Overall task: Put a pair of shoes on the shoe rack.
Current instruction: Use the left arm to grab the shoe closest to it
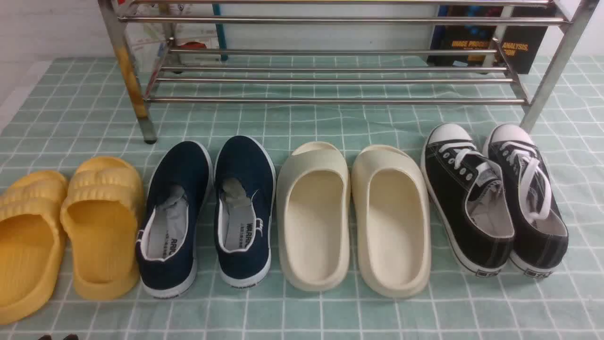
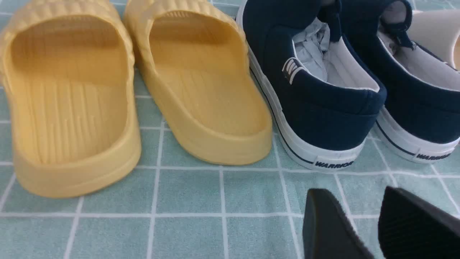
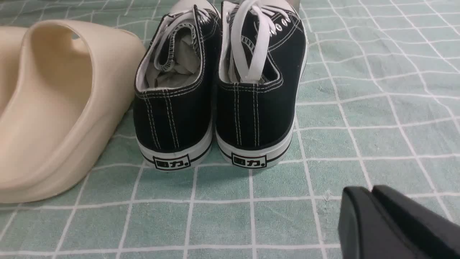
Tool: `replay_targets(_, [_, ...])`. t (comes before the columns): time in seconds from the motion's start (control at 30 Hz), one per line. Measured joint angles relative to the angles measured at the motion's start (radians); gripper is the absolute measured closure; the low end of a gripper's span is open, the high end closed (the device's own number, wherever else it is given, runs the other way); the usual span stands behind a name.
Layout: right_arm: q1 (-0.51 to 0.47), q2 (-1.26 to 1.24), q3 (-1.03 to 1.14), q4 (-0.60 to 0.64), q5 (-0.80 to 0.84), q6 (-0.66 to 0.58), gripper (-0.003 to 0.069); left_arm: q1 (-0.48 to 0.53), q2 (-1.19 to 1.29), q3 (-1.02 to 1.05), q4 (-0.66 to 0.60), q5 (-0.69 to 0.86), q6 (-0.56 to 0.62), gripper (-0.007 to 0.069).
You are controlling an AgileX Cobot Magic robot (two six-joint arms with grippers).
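The pair of shoes (image 1: 245, 189) — navy canvas slip-ons, white rubber soles — sits side by side on the checked cloth (image 1: 302, 311), toes toward the shoe rack (image 1: 330, 80) of shiny steel tubes at 12 o'clock, whose left front leg stands at 11 o'clock of the left toe. Ribbed yellow slides (image 1: 101, 222) press close at 9 o'clock, smooth cream slides (image 1: 314, 217) lie just beside at 3 o'clock, black lace-up sneakers (image 1: 472, 189) beyond those. The left gripper (image 2: 363, 223) hovers near the heels at 7 o'clock, jaws spread and empty — the right gripper (image 3: 363, 201), behind the black heels, has its jaws pressed together.
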Motion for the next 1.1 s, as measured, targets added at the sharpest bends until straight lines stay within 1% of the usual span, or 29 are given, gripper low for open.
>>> replay_targets(0.43, [0.0,0.0,0.0,0.0,0.0,0.0,0.0566,0.0,0.0,0.0,0.0,-0.019,0.0,0.0386])
replay_targets(0.53, [0.0,0.0,0.0,0.0,0.0,0.0,0.0566,0.0,0.0,0.0,0.0,-0.052,0.0,0.0386])
replay_targets(0.63, [0.0,0.0,0.0,0.0,0.0,0.0,0.0562,0.0,0.0,0.0,0.001,-0.182,0.001,0.0386])
replay_targets(0.67, [0.0,0.0,0.0,0.0,0.0,0.0,0.0561,0.0,0.0,0.0,0.001,-0.191,0.001,0.0386])
replay_targets(0.77, [0.0,0.0,0.0,0.0,0.0,0.0,0.0555,0.0,0.0,0.0,0.001,-0.382,0.001,0.0386])
replay_targets(0.8, [0.0,0.0,0.0,0.0,0.0,0.0,0.0555,0.0,0.0,0.0,0.001,-0.404,0.001,0.0386])
replay_targets(0.83, [0.0,0.0,0.0,0.0,0.0,0.0,0.0552,0.0,0.0,0.0,0.001,-0.479,0.001,0.0386])
replay_targets(0.87, [0.0,0.0,0.0,0.0,0.0,0.0,0.0552,0.0,0.0,0.0,0.001,-0.501,0.001,0.0386])
replay_targets(0.93, [0.0,0.0,0.0,0.0,0.0,0.0,0.055,0.0,0.0,0.0,0.0,-0.659,-0.022,0.0386])
replay_targets(0.97, [0.0,0.0,0.0,0.0,0.0,-0.001,0.055,0.0,0.0,0.0,0.0,-0.671,-0.031,0.0386])
replay_targets(1.0, [0.0,0.0,0.0,0.0,0.0,-0.001,0.0548,0.0,0.0,0.0,0.0,-0.78,-0.093,0.0386])
replay_targets(1.03, [0.0,0.0,0.0,0.0,0.0,-0.001,0.0548,0.0,0.0,0.0,0.0,-0.795,-0.093,0.0386])
replay_targets(1.07, [0.0,0.0,0.0,0.0,0.0,-0.001,0.0549,0.0,0.0,0.0,0.0,-0.929,-0.176,0.0386])
replay_targets(1.1, [0.0,0.0,0.0,0.0,0.0,-0.001,0.0549,0.0,0.0,0.0,-0.001,-1.0,-0.218,0.0386])
